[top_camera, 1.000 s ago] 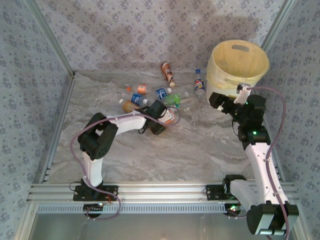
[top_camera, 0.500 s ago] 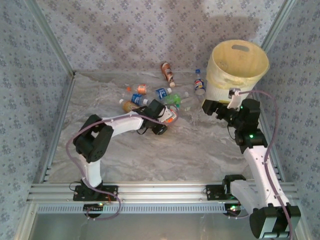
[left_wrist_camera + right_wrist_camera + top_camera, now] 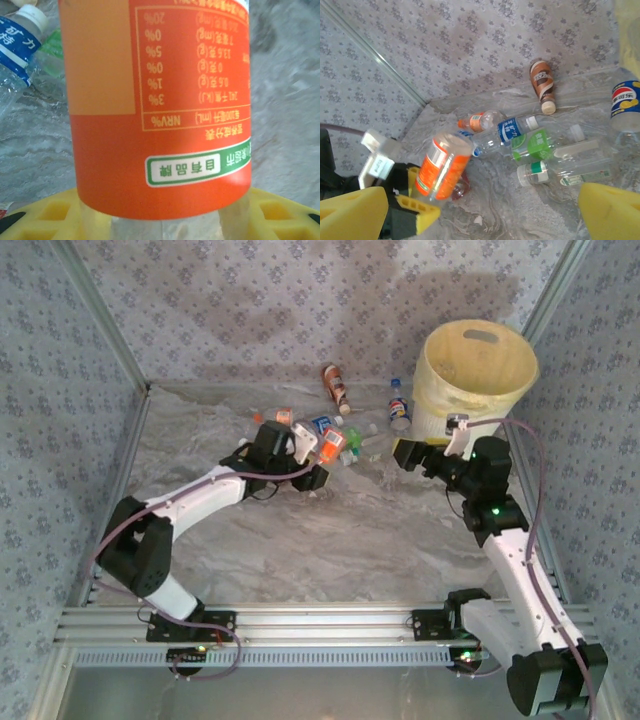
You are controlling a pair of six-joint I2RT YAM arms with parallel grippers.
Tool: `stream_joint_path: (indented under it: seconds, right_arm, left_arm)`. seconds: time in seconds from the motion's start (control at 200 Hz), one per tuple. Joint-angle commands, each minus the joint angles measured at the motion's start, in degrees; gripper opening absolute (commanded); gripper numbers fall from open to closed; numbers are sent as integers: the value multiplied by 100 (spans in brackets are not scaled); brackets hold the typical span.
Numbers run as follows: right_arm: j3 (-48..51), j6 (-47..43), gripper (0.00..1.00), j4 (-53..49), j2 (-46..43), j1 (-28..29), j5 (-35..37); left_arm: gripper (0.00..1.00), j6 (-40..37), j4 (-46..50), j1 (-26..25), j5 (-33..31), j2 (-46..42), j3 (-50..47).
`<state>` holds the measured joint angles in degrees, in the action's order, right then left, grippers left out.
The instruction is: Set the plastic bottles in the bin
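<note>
Toward eight o'clock from the bin [image 3: 470, 398], left jaws clamp an orange bottle [image 3: 333, 443] off the worktop [image 3: 380, 530] for carrying; right jaws gape.

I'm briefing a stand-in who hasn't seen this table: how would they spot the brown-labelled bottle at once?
Start at the pale yellow bin at the far right and look left along the foot of the back wall. The brown-labelled bottle lies there on its side, alone. Its neighbours, clustered nearer the arms, wear blue, green or orange labels; only this one is brown with a cream cap.
</note>
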<state>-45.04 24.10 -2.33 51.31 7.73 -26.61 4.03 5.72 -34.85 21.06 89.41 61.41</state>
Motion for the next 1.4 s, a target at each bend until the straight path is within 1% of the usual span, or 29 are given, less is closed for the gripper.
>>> stream_joint_path:
  seconds: [0.0,0.145,0.295,0.42,0.595,0.69,0.774,0.914,1.044,1.079,1.114,1.159,1.269,1.394]
  right_arm:
    - [-190,35,100,194,133,173,-249]
    - [-372,29,100,453,415,538,-512]
    - [-434,115,100,1196,758,863,-1102]
    - [-501,593,100,2020,1064,1021,-1478]
    - [-821,773,100,2178,1441,1167,-1531]
    - [-984,907,100,2188,1623,1219,-1426]
    - [-1063,954,100,2320,1777,1253,-1466]
    - [-1243,1102,100,2546,1992,1365,-1745]
    - [-1317,1154,100,2644,2174,1477,-1736]
    - [-1291,1220,96,2730,2200,1481,-1725]
    - [-1280,1350,89,2867,2235,1489,-1742]
    - [-1273,1480,83,2986,2268,1507,-1790]
    - [-1288,1587,74,2995,2348,1511,-1839]
    - [-1274,1571,63,2862,2357,1510,-1757]
  left_arm:
    - [45,624,-743,179,1155,-454,-141]
    - [45,1025,-1203,259,1860,-699,-219]
    - [45,1456,-1701,258,2541,-771,-212]
    - [45,1760,-2075,252,2953,-763,-173]
    - [45,2170,-2688,240,3253,-729,-242]
    - [45,2295,-2881,181,3299,-694,-230]
    - [45,2260,-2860,112,3279,-651,-185]
    - [45,2252,-2813,10,3273,-509,-62]
    - [45,2222,-2824,-61,3269,-409,31]
    - [45,2225,-2822,-81,3267,-389,44]
    - [45,2216,-2816,-83,3266,-363,53]
    - [45,2224,-2817,-84,3249,-347,62]
    - [45,2238,-2827,-91,3198,-337,45]
    - [48,2194,-2734,-88,3112,-370,29]
